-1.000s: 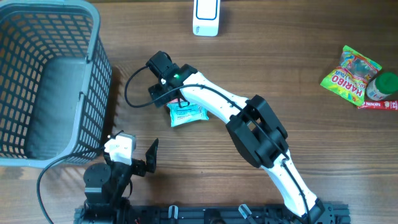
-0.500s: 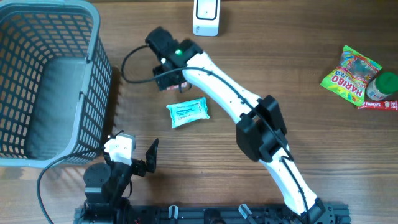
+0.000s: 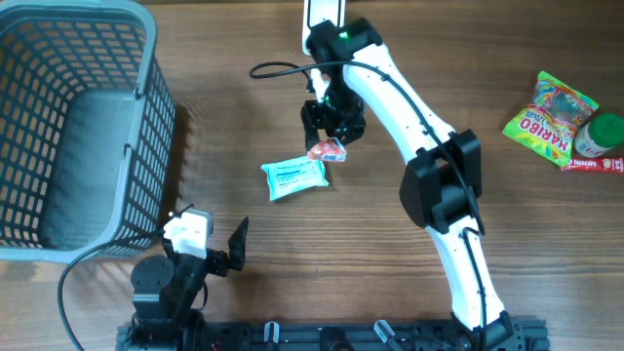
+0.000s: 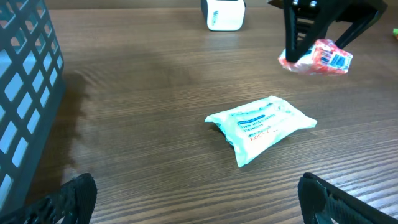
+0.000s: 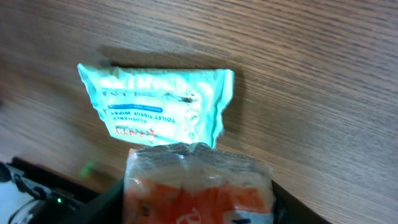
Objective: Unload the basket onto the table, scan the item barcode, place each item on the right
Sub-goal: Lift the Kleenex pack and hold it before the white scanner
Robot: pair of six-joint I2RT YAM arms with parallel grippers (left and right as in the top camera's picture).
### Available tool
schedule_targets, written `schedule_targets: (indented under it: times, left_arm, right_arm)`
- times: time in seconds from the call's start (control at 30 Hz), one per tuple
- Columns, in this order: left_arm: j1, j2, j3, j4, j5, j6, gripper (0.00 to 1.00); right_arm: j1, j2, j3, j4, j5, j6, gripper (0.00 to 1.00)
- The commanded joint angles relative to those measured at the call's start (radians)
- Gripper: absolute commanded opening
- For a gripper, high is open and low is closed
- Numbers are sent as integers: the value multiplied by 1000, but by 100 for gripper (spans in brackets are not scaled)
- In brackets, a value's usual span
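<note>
The right hand (image 3: 330, 135) is reached out toward the far side of the worktop (image 3: 507, 224), closed on a small red packet (image 3: 328, 150). The packet hangs from its black fingers, clear of the wood. From the left wrist view a little barcode patch shows on the packet's right end. The white scanner (image 3: 323, 25) stands at the far edge, just beyond the right arm, and the packet is near it but not touching it.

Below the packet a pale green tissue pack (image 3: 294, 176) lies flat on the wood with its printed side up. In the overhead view the packet looks just off the pack's upper right corner.

The left hand (image 4: 198, 200) sits low at the near edge with its fingers spread wide and nothing between them, and the tissue pack lies out in front of it.

A grey basket (image 3: 156, 117) with slatted walls takes up the left end. Well apart on the right end lie a bright sweets bag (image 3: 546, 117) and a green-lidded jar (image 3: 602, 134), the two touching or nearly so.
</note>
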State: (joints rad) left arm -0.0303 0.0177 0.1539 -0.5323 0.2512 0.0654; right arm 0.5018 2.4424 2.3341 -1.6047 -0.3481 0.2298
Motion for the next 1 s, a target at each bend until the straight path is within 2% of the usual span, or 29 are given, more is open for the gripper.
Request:
schedule_targets:
  times: [0.0,0.2,0.4,0.57,0.67,0.83,0.97]
  left_arm:
    - [6,-3,-6,1,-10,8,100]
    - [6,-3,-6,1,-10,8,100]
    - [6,-3,-6,1,-10,8,100]
    - [6,-3,-6,1,-10,8,100]
    - [6,-3,-6,1,-10,8,100]
    - [6,-3,-6,1,-10,8,100]
    - [6,-3,-6,1,-10,8,100]
  right_arm:
    - [0,-38,16,-4,-83,-46,59]
    - [-6,-38,16,13,-87,-47,59]
    - [-53,-38,119,196,-109,-23,59]
    - [-81,-39,241,461,-85,-17,58]
    - [-79,-36,240,695,115,-16,55]
    - [-73,1,163,1032,407,-17,56]
    - [-74,79,108,1262,473,-19,61]
